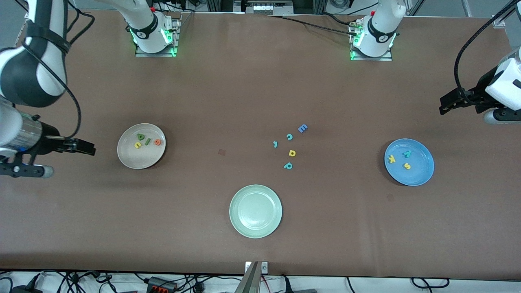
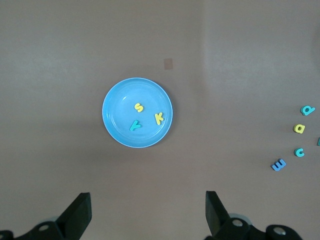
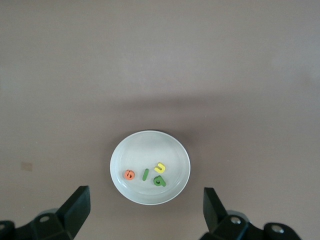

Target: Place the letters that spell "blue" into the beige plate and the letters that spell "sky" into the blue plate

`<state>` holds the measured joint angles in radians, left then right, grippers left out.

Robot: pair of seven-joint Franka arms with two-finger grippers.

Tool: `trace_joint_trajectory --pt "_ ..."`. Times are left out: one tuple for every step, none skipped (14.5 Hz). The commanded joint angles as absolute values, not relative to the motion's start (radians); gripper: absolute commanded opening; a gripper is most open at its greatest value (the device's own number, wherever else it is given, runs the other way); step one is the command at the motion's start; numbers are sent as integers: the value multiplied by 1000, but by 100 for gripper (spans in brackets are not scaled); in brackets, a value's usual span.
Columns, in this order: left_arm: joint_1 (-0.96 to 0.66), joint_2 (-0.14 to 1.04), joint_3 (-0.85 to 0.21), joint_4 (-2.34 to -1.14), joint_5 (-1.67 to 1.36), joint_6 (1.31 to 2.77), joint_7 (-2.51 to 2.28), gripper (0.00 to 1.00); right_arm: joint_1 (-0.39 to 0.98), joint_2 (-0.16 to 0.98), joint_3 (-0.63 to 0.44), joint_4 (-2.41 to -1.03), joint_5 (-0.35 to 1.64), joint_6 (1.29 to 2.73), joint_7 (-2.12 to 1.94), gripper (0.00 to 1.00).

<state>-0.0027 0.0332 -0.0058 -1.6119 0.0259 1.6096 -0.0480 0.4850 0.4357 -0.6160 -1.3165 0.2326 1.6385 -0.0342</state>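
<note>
The beige plate lies toward the right arm's end of the table and holds the green "b", dark green "l", yellow "u" and orange "e". In the right wrist view the same plate shows with these letters in it. The blue plate lies toward the left arm's end and holds the yellow "k", teal "y" and yellow "s". My right gripper hangs open and empty beside the beige plate. My left gripper hangs open and empty near the blue plate.
An empty pale green plate lies mid-table, nearest the front camera. Loose letters lie between the two filled plates: a blue "E", a teal "c", a small teal piece, a yellow letter and a teal "p".
</note>
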Motion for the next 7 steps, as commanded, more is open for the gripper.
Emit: trace_joint_trajectory --pt "6 46 -11 -1580 2 1586 -34 100 425 394 -557 -1281 244 1612 -20 100" --pt "6 46 -11 -1580 2 1586 -34 100 360 370 -481 -1281 235 1600 -18 100" --pt "6 46 -12 -1580 2 1586 -34 100 282 344 -388 -1284 201 1601 -18 100" --pt "5 46 -11 -1580 2 1586 -34 100 218 322 -311 -1287 166 1606 -18 100" --pt "6 46 -11 -1580 2 1586 -34 100 142 308 -228 -1287 134 1609 -20 100" --pt "5 46 -11 -1580 2 1586 -34 100 86 295 -175 -1287 118 1611 -21 100" --pt "5 46 -11 -1580 2 1586 -34 100 51 284 -149 -1290 117 1611 -23 100"
